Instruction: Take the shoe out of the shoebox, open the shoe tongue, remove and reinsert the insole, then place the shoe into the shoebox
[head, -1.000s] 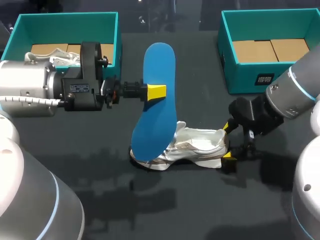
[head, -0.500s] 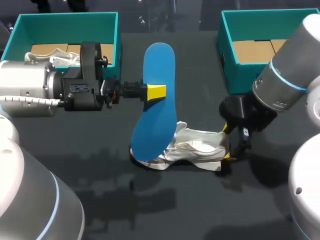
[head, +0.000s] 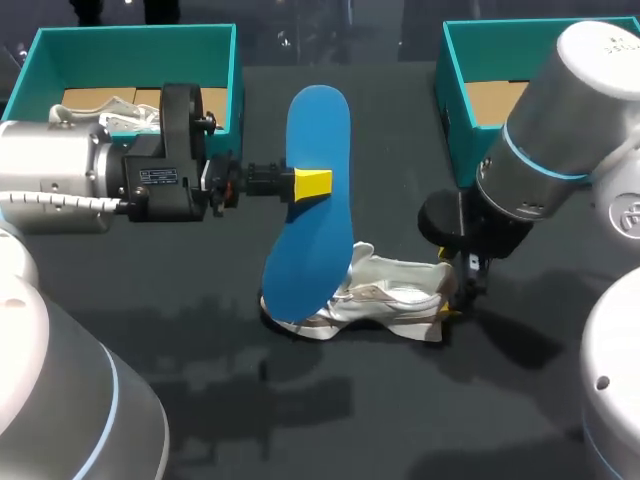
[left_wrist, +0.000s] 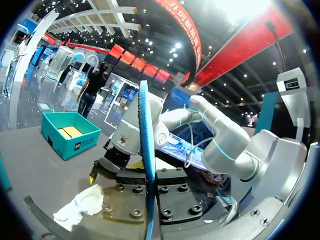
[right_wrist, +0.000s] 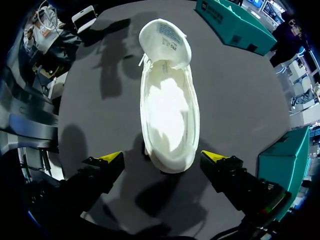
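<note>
Well apart, right fingers (right_wrist: 111, 158) flank the shoe (right_wrist: 169, 110) heel.

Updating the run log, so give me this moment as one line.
left gripper: shut on blue insole, held up | right gripper: open, astride heel of white shoe, not touching | shoe: on table, insole out

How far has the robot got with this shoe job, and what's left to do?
Done: the white sneaker lies on the dark table, outside the teal cardboard shoebox, with its tongue folded open and its inside bare. In hand: the left gripper grips the flat blue insole, and the right gripper is open around the heel. Left: insole back in, sneaker boxed.
</note>
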